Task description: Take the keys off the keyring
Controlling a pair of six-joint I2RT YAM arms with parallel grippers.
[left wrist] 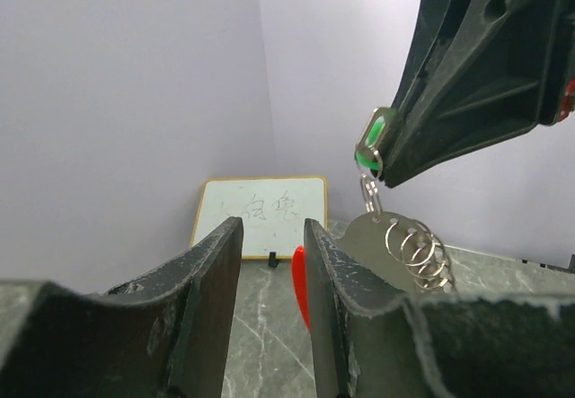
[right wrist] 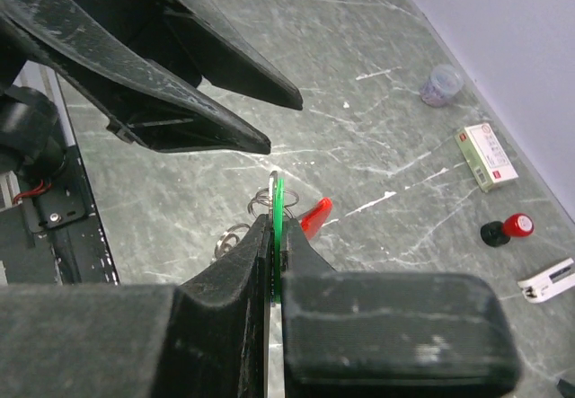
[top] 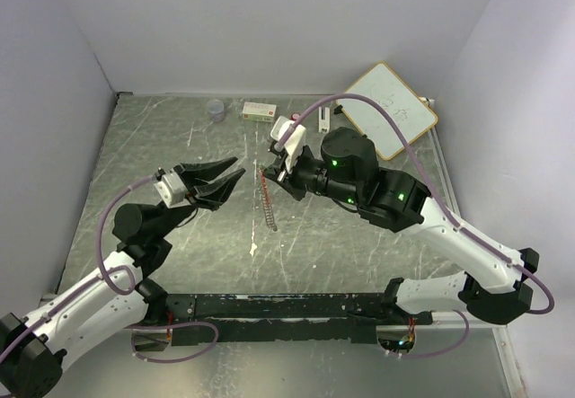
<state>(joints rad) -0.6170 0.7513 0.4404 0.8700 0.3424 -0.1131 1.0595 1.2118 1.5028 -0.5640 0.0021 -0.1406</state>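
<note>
Over the table's (top: 359, 254) middle, the right gripper (right wrist: 277, 232) is clamped on the green key (right wrist: 279, 196), keyring (top: 267, 202) and red key (right wrist: 314, 216) hanging below. The left gripper's (top: 239, 166) jaws stand apart, empty.

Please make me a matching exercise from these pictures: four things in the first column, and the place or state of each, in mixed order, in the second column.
Column one:
1. left tool
2. right tool
3. whiteboard
4. white box

Column two:
a. shut on the green key
b. at the far right corner of the table
c. open, holding nothing
d. at the far edge, beside a small clear cup

Pairs: 1-c, 2-a, 3-b, 4-d.
</note>
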